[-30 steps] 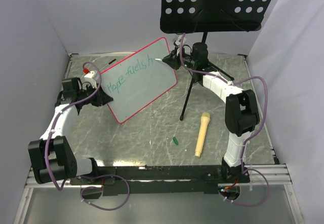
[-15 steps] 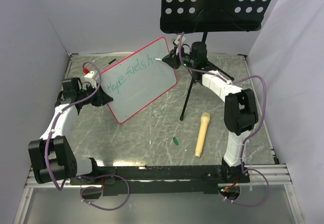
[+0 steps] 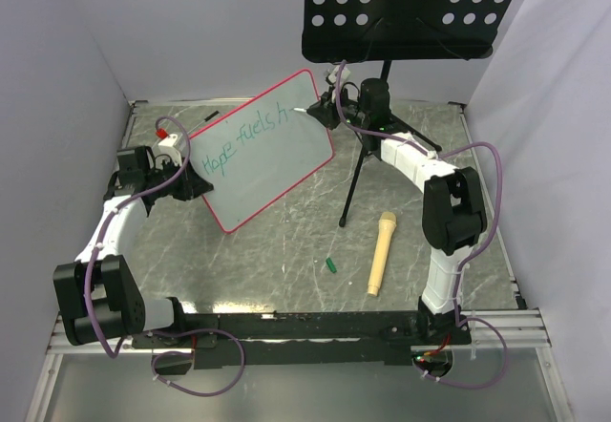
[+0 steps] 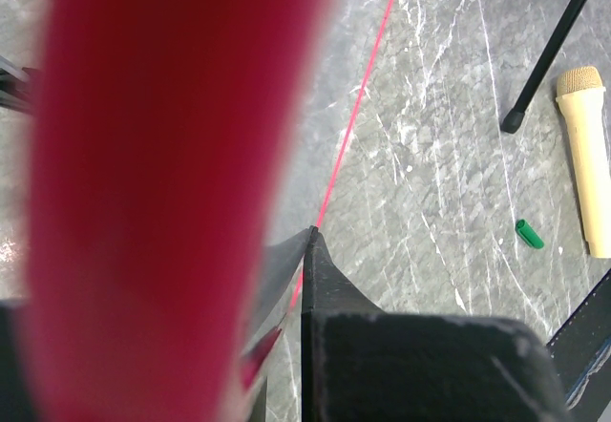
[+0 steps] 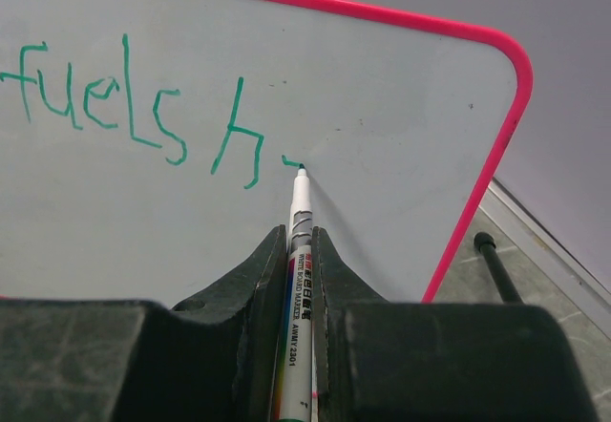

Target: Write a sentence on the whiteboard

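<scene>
Maybe two thirds done, I'd guess: the sentence (image 5: 124, 107) reads "Hope fuels h", last word barely begun. The right claw (image 5: 298, 238) is clenched on the marker (image 5: 297, 260), tip touching the whiteboard (image 3: 277, 164) straight ahead of it. The left claw (image 3: 194, 185) clamps the whiteboard's edge.

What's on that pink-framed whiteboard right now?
Teal writing: "Hope fuels h" and a short dash, where the marker held by the right end effector touches. The left end effector covers part of the whiteboard frame.
</scene>
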